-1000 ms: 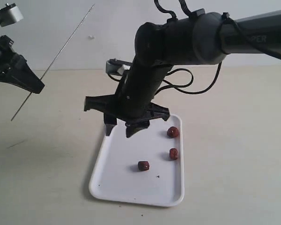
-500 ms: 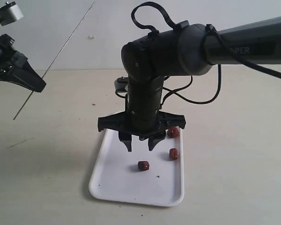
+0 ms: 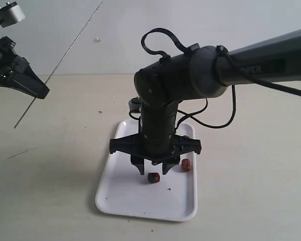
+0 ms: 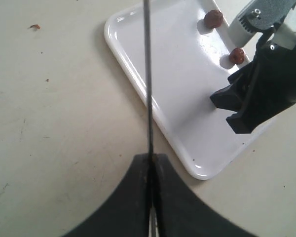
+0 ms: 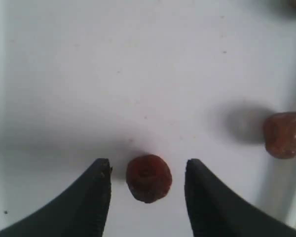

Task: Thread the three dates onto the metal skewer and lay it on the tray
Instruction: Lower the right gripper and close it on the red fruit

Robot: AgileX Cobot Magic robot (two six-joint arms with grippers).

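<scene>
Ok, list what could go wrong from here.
1. The right hand stands open around one date; the round fruit may roll or pop out across the smooth tray as it closes.
2. The left hand pinches the thin skewer at one spot, most of it unsupported; pushing a date on could tilt or slide it.

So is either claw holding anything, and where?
The left claw pinches the metal skewer near its lower end. The right claw stands open around a date, gripping nothing.
</scene>
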